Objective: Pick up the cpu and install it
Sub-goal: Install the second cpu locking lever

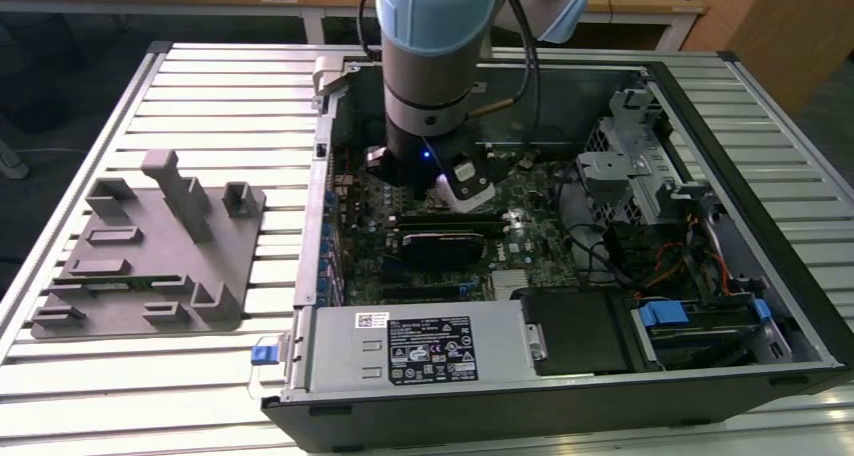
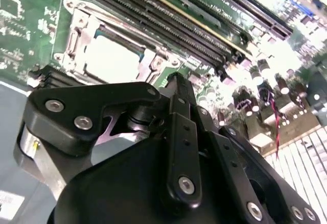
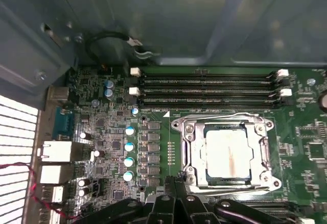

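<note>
The cpu, a square chip with a pale silver top, lies flat inside the metal-framed socket on the green motherboard; the second wrist view shows the cpu too. My gripper hangs just beside the socket's edge with its black fingers pressed together and nothing between them. In the second wrist view the gripper points at the board next to the socket. In the exterior view the gripper reaches down into the open computer case.
Black memory slots run alongside the socket. Capacitors and rear ports crowd the board's other side. A power supply, drive cage and cables fill the case. A grey fixture sits on the slatted table.
</note>
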You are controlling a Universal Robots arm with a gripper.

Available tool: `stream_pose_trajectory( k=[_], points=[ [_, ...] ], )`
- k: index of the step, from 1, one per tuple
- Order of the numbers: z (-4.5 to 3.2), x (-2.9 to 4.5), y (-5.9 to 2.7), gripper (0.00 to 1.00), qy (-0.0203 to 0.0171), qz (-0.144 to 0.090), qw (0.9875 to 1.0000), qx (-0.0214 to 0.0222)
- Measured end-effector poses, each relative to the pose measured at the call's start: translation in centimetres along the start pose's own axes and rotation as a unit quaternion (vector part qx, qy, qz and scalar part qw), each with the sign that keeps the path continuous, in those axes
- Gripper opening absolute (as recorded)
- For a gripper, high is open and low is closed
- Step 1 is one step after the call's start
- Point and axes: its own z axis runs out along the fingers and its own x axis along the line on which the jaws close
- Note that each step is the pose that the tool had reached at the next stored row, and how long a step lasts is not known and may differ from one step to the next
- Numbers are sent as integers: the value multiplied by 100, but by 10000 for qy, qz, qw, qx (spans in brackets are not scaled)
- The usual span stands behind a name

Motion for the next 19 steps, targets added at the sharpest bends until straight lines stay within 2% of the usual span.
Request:
stream_pose_trajectory(
  k=[2,6,12,19],
  points=[
    [-40,-2,14,11,0,0,10000,23],
    [-72,-8,40,11,-4,3,9998,179],
    [-59,-46,89,11,-5,3,9997,262],
    [-44,-162,140,11,-9,9,9993,382]
  ],
)
